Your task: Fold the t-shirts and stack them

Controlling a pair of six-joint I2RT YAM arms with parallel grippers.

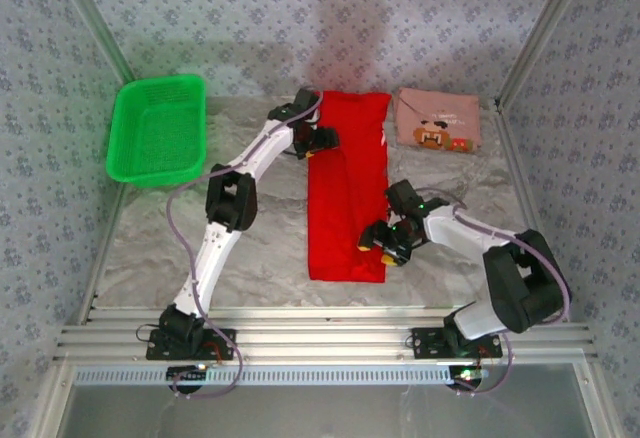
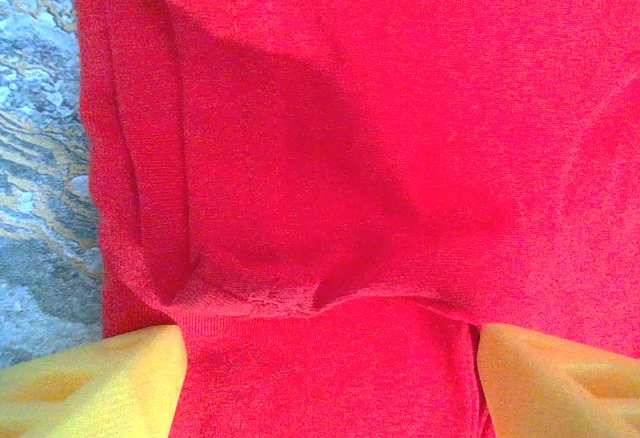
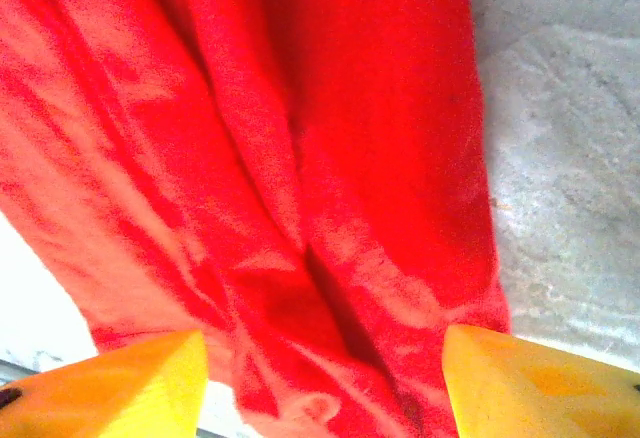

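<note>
My left pincer (image 1: 319, 142) is far out on the counter (image 1: 262, 250), at the left edge of the red shirt (image 1: 346, 193), near its far end. Its two yellow fingers (image 2: 92, 380) are spread wide apart. They are not squeezing anything. The red cloth lies flat between them, and a soft fold runs across it.

My right pincer (image 1: 376, 241) is closer to me, at the right edge of the same red shirt, near its near end. Its yellow fingers (image 3: 535, 383) are spread wide too, with nothing pinched. The red cloth under them has long wrinkles. The gray counter shows beside it on the right.

The red shirt lies in the middle of the counter. It is folded into one long, thin strip that runs from far to near. I cannot see its picture.

The pink shirt (image 1: 437, 118) is folded small. It sits at the far right of the counter, just beside the red one, with its brown picture facing up.

A green basket (image 1: 118, 136) sits on the far left, well apart from both shirts.
</note>
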